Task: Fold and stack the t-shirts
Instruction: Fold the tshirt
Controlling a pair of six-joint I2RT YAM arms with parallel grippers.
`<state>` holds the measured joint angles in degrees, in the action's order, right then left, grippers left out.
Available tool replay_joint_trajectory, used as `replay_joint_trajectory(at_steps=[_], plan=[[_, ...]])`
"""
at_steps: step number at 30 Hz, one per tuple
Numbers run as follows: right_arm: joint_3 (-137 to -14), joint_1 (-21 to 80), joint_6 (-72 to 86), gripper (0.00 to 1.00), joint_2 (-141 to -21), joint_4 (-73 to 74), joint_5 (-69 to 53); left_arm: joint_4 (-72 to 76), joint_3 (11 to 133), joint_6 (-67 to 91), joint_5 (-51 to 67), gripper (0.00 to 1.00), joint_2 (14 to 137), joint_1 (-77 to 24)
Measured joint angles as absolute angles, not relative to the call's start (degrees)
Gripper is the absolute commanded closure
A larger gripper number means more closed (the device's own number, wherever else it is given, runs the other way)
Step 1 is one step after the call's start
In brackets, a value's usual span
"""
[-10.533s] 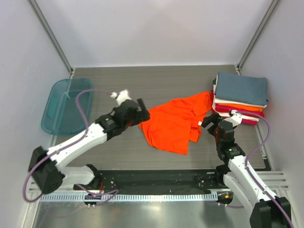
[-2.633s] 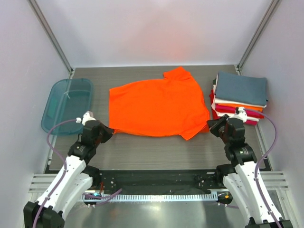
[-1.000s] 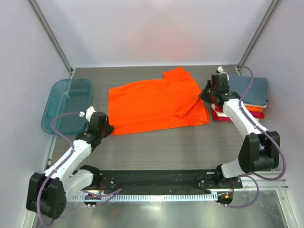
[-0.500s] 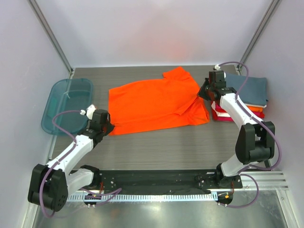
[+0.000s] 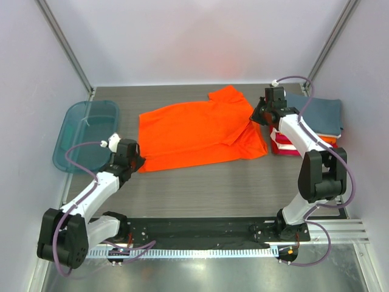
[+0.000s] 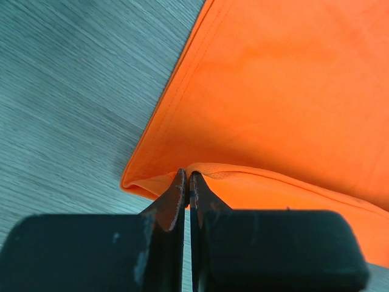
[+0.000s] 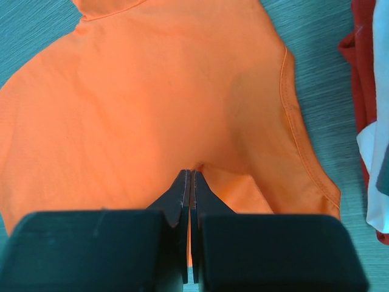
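Across the middle of the dark wood-grain desk (image 5: 200, 188) lies the bright orange short-sleeved cloth t-shirt (image 5: 194, 131). It is spread mostly flat, with one sleeve pointing to the far side and its right part doubled over in a loose fold.

Just beside its right edge, in the far right corner, sits the stack of folded cloth t-shirts (image 5: 316, 115). A slate blue-grey one is on top, with white, orange and crimson layers under it. The right arm reaches over the near edge of this stack and hides part of it. A translucent teal plastic tub (image 5: 85, 134) stands well apart at the desk's left edge.

The left hand (image 5: 135, 163) is at the shirt's near-left corner. Its wrist view shows the fingers clenched together on the hem, with the corner curled up around their tips (image 6: 188, 176).

The right hand (image 5: 255, 115) is high over the folded right part. Its fingers are pressed tight, and a pucker of orange cloth rises to their tips (image 7: 190, 173). It appears to be pinching that cloth, though the contact itself is hard to see.
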<state>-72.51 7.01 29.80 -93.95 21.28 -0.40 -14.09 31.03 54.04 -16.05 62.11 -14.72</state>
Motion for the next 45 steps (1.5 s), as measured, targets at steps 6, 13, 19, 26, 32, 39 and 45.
replay_joint_trajectory(at_steps=[6,13,19,26,32,39,45], plan=[[-73.47,7.01,29.82,0.99,-95.33,21.43,-0.67,-13.52,31.03,54.04,-16.05,1.00,62.87,-14.44],[-74.98,7.01,29.82,0.99,-98.06,21.45,-0.82,-13.34,31.03,54.17,-16.05,1.00,63.48,-13.78],[-76.51,7.01,29.85,0.99,-100.27,21.52,-0.99,-12.36,31.05,54.28,-15.81,1.00,65.52,-13.58],[-78.85,7.01,29.85,0.99,-103.07,21.47,-1.26,-11.40,31.03,54.28,-15.40,1.00,67.77,-13.13],[-80.20,7.01,29.87,0.99,-104.57,21.50,-1.17,-11.00,31.44,54.19,-15.33,1.00,68.93,-12.82],[-81.91,6.94,29.87,0.99,-106.48,21.47,-1.17,-10.90,32.77,54.04,-15.14,1.00,70.94,-12.73],[-82.70,6.85,29.87,0.99,-107.50,21.52,-1.17,-10.96,33.15,54.04,-15.18,1.00,71.29,-12.62]])
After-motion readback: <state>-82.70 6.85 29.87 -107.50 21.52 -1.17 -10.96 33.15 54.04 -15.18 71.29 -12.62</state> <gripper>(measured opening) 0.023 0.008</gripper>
